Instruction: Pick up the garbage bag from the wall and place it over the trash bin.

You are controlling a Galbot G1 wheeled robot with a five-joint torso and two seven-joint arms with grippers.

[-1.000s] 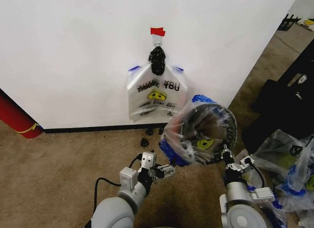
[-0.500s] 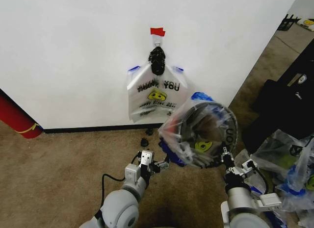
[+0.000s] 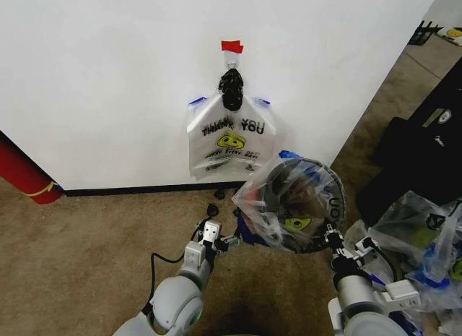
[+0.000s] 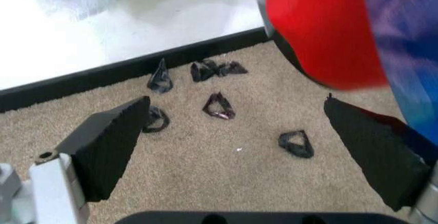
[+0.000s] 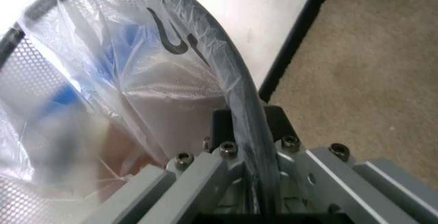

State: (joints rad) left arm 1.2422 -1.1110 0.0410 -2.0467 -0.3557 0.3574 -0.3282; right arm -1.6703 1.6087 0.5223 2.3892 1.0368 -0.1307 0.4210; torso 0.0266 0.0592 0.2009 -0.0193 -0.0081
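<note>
Going from left to right, with the trash bin [image 3: 299, 206] taken as the landmark: a red cylinder [image 3: 25, 173] is seen far to the left of the bin, against the wall [image 3: 108, 76]. The left gripper [image 3: 222, 242] is found just left of the bin, low over the carpet [image 3: 94, 242]. In the last second it has been drawn back from the bin's side, and its jaws are apart with nothing between them. In the left wrist view, small black scraps [image 4: 220, 105] are seen on the carpet, near the bin's red base [image 4: 321, 29].

A garbage bag [image 3: 267, 202] is already laid over the bin: thin clear plastic with blue handles and a yellow smiley print inside. Compared with a second ago, the bin has been tilted a little and the plastic is spread more over the rim. The covering step is judged to be nearly done.

Above and left of the bin, a second bag [image 3: 231, 137] of the same kind is hung on the wall under a red tape strip [image 3: 232, 45].

The right gripper [image 3: 333, 243] is below the bin's right side, and its jaws are clamped on the rim, over the plastic.
</note>
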